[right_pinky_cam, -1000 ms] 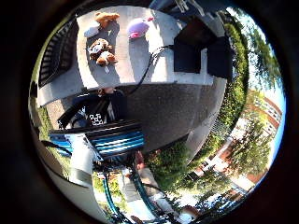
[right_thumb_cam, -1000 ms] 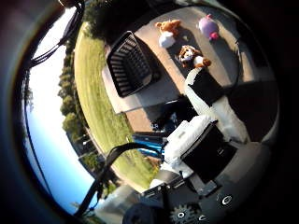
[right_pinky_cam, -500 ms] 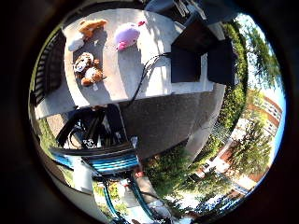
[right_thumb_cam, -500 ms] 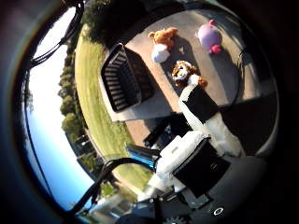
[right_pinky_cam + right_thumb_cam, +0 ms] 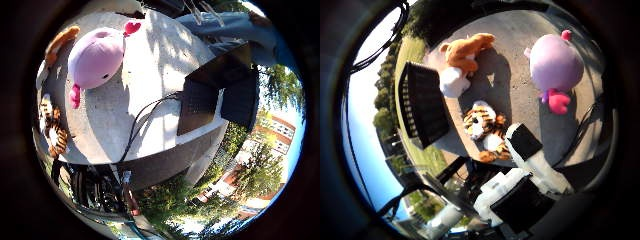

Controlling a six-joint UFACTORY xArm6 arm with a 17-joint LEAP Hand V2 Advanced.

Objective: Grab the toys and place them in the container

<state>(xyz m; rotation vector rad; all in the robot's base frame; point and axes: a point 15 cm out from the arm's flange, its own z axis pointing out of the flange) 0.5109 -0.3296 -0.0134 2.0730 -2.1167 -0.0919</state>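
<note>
Since the earlier frames the palm has closed in on the table (image 5: pixel 165 75): the toys fill far more of both views, and the whole scene has shifted with the camera, not the toys.

Tiger (image 5: pixel 485 127): lies on the table, nearest the hand (image 5: pixel 530 175). One white-and-black finger (image 5: pixel 532 152) reaches out just beside it, its black tip next to the tiger's flank; contact cannot be confirmed.

Pink toy (image 5: pixel 555 65): round, with a darker pink fin and feet. It lies on the table, apart from the tiger and off to the side of the finger. In the little finger side view it fills a large area, so it is close to the palm.

Brown toy (image 5: pixel 462 55): orange-brown with a white part, on the table beyond the tiger, well clear of the hand.

Container (image 5: pixel 422 105): a dark slatted crate at the table edge, beside the tiger and the brown toy. No toy is seen in it.

Hand state: the visible finger is extended, not curled. The hand holds nothing.

Surroundings: a black screen (image 5: pixel 215 95) stands on the table's far part. Grass (image 5: pixel 417 50) lies beyond the container. Trees and a building (image 5: pixel 272 132) show past the table.
</note>
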